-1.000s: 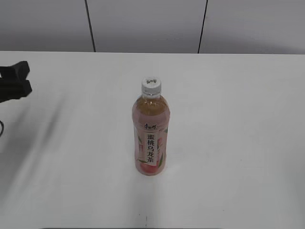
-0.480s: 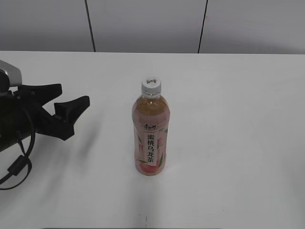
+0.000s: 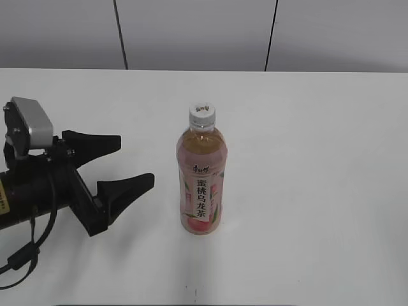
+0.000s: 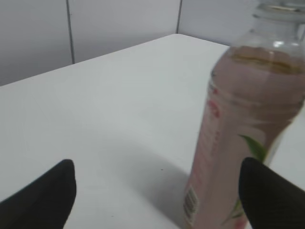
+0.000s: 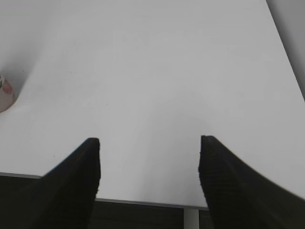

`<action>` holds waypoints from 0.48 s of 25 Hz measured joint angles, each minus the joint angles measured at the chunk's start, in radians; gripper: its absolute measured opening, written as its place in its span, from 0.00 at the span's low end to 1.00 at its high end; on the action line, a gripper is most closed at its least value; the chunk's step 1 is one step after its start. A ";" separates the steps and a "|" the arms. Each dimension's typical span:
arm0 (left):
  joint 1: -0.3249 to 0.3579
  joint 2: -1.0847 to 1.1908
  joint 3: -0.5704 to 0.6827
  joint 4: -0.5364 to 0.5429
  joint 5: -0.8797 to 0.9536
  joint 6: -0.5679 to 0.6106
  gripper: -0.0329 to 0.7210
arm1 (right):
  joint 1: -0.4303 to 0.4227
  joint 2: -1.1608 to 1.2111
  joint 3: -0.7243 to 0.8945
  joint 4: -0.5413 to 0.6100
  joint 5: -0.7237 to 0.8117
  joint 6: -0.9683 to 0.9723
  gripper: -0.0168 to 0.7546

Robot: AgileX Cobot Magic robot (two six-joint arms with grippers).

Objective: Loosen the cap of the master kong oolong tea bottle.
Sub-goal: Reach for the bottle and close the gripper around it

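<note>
Advanced toward master kong oolong tea bottle (image 3: 201, 178): left gripper (image 3: 127, 167), jaws spread wide, empty.
Upright on bench (image 3: 306, 159), cap (image 3: 201, 115) on; right gripper (image 5: 148, 160) jaws apart, empty.

Left tool (image 3: 135, 160) moved in toward bottle (image 3: 201, 172).

We see a plain white desk (image 3: 319, 191) w/ one item on it: the master kong oolong tea bottle (image 3: 201, 185), upright near mid-desk, white cap (image 3: 201, 115) on top, base flat on the surface.
</note>
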 joint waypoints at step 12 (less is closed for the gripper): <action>0.000 0.000 0.000 0.149 0.000 -0.016 0.82 | 0.000 0.000 0.000 0.000 0.000 0.000 0.66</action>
